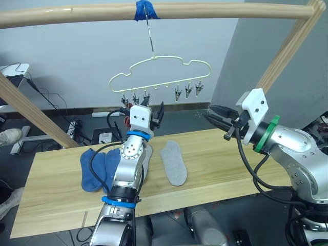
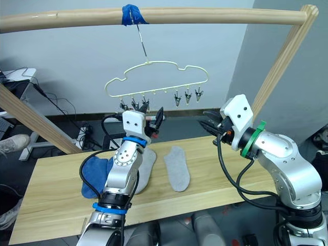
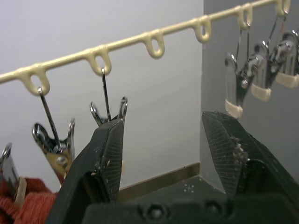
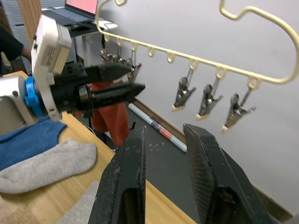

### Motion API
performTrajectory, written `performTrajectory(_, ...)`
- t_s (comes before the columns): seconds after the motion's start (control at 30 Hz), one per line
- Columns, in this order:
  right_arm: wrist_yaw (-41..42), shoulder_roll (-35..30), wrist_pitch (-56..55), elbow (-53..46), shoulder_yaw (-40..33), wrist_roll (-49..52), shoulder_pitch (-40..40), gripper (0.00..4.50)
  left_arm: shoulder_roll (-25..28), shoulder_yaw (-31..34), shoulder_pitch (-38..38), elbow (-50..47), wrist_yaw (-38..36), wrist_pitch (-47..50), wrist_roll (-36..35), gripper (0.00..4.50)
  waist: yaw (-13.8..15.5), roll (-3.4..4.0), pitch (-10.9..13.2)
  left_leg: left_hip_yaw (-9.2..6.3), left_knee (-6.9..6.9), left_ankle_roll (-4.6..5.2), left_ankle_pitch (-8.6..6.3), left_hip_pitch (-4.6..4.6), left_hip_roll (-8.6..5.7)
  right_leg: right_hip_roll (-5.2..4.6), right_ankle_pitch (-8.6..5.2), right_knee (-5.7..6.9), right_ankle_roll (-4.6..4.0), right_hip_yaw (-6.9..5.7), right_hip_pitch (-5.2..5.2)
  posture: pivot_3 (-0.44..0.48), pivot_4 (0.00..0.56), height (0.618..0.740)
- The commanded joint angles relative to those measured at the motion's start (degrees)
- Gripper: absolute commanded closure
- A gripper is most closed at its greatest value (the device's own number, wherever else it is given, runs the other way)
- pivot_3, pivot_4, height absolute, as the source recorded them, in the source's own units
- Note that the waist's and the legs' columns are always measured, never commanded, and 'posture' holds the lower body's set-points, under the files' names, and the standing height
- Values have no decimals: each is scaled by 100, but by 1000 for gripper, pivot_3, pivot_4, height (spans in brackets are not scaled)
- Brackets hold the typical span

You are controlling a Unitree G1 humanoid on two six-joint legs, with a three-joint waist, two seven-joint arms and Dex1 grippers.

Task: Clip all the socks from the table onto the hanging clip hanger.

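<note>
The table point(image 1: 215, 154) is lying long and pale across the room under a wooden beam point(image 1: 77, 14), w/ the hanger point(image 1: 159, 72) dangling from blue tape point(image 1: 145, 10) above its far edge. The right arm is reaching in from the side, the right gripper point(image 1: 214, 116) hovering off the hanger's right end, jaws parted a moderate way, nothing in them. The left arm is standing up from the table's middle, the left gripper point(image 3: 163, 140) pointing up at the hanger's bottom bar, jaws partly open and empty, one finger point(image 3: 110, 149) just beside a clip point(image 3: 108, 112).

Socks: two blue ones point(image 1: 95, 169) are lying in a heap at the left of the arm, one grey sock point(image 1: 173, 161) flat to its right, another grey one point(image 2: 146, 166) partly hidden behind the arm. A rust-red sock point(image 4: 110, 116) is hanging from the clips at the hanger's left end; can't tell if it's one or two. The three clips at the right end point(image 1: 187, 90) are hanging bare.

Risks, as I judge it: the hanger's swinging free on one hook, so any bump from the left finger could set it rocking or twisting, making clips hard to hit. A knock near the red sock might shake it loose. Also both grippers are crowding one small hanger, so they could clash. And the arm's cable point(image 1: 97, 159) is trailing over the blue socks, could drag them off.
</note>
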Motion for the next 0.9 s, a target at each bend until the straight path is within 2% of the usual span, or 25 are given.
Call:
performTrajectory(0.03, -60, -77, -77, -249, -186, 106, 1, 3232, -78, 109, -109, -87, 193, -206, -12, 1569, -43, 0, 9, 0, -2, 0, 0, -1, 0, 0, 0, -4, 0, 0, 0, -351, 260, 740)
performTrajectory(0.3, -6, -129, -179, -259, -211, 214, 40, 3232, -194, 47, 407, -796, 322, -29, 14, 1569, -202, 5, 36, 1, -13, 0, 0, -4, 1, -1, -1, -17, 2, 1, 0, -355, 263, 740)
performTrajectory(0.53, 63, -108, -228, -271, -171, 444, 23, 3232, -237, 39, 655, -1163, 481, 247, 99, 1569, -215, 0, 98, -1, -13, 0, 0, -4, 0, -1, -1, -19, 2, 0, -1, -346, 263, 740)
performTrajectory(0.63, 46, -74, -205, -250, -169, 545, -27, 2642, -192, 107, 631, -1159, 551, 326, 99, 1546, -216, 2, 111, 0, -18, 0, 0, -5, 0, -1, -1, -26, 2, -1, -1, -343, 264, 740)
performTrajectory(0.77, 64, -131, -260, -203, -78, 502, -64, 1463, -190, 140, 636, -1217, 654, 385, 136, 1546, -208, 8, 120, -1, -36, 0, 0, -12, 1, -1, 4, -59, 9, -2, -1, -339, 268, 740)
performTrajectory(0.9, 101, -134, -305, -199, -9, 496, -27, 1463, -188, 163, 664, -1267, 770, 437, 195, 1546, -196, 8, 120, 2, -55, 0, -1, -20, -1, -6, 4, -85, 11, -2, -2, -336, 269, 740)
